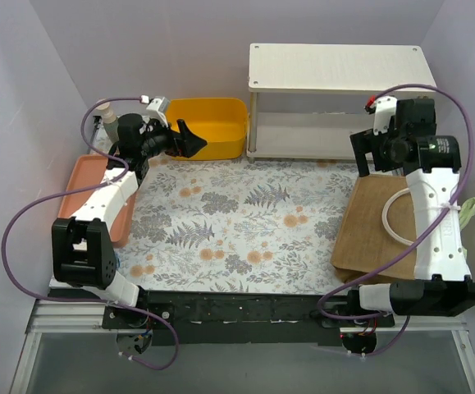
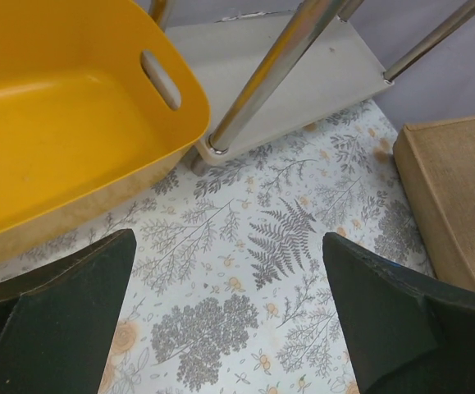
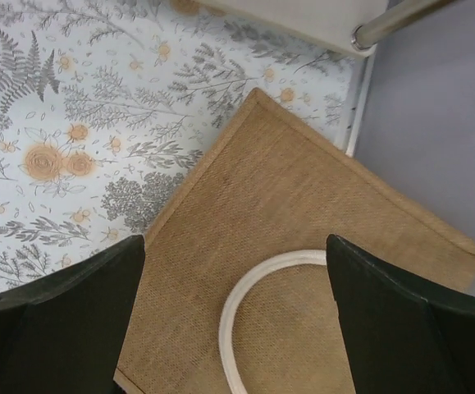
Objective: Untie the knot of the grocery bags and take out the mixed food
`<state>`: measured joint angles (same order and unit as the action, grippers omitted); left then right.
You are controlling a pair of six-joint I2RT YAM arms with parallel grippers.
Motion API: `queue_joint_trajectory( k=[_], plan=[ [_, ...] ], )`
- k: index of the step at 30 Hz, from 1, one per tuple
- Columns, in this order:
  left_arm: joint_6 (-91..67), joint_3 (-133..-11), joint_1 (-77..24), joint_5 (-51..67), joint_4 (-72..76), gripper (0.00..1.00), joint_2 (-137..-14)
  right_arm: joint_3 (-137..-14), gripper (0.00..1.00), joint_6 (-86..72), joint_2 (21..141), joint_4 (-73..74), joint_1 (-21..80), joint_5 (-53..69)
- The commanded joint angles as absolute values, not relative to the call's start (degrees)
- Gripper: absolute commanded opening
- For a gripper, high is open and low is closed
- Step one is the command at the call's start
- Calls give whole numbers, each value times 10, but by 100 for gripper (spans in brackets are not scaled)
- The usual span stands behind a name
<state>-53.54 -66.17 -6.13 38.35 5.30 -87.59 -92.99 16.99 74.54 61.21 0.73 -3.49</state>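
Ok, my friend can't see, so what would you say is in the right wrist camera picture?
A flat brown tote with a looping white rope handle lies on a flowery tablecloth. The right gripper hangs wide open over it, dark at both bottom corners, and a metal shelf leg shows at the top.

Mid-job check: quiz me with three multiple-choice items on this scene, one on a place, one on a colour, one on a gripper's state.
1. Where does the brown tote lie?
A. Upright at the far left
B. Flat on the right of the tablecloth
C. Folded in the middle

2. What colour is its rope handle?
A. Red
B. Black
C. White

3. How is the left gripper?
A. Open and empty
B. Shut and empty
C. Shut on the handle

Answers: 1 B, the top view shows it flat at the right. 2 C, the right wrist view shows a white loop. 3 A, its fingers stand wide apart with only cloth between them.
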Motion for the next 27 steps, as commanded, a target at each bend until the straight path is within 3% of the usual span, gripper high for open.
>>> queue_joint_trajectory(
  k=[1, 4, 8, 14, 21, 27],
  plan=[
    [-504, -733, -87, 388, 9, 98, -903, -1166, 98, 219, 816, 749, -13, -21],
    [-515, -746, -88, 401, 4, 98, -915, -1188, 93, 293, 842, 745, -18, -111],
    [-515, -735, -91, 410, 7, 98, -911, -1116, 91, 343, 833, 715, -210, -54],
    [-494, -721, -104, 409, 4, 98, -906, -1140, 88, 378, 868, 748, -451, -20],
    [-502, -703, -105, 410, 4, 98, -919, -1055, 89, 504, 773, 748, -487, 34],
    [-496, -711, -106, 406, 4, 98, -933, -856, 85, 569, 698, 750, -487, 68]
  ],
)
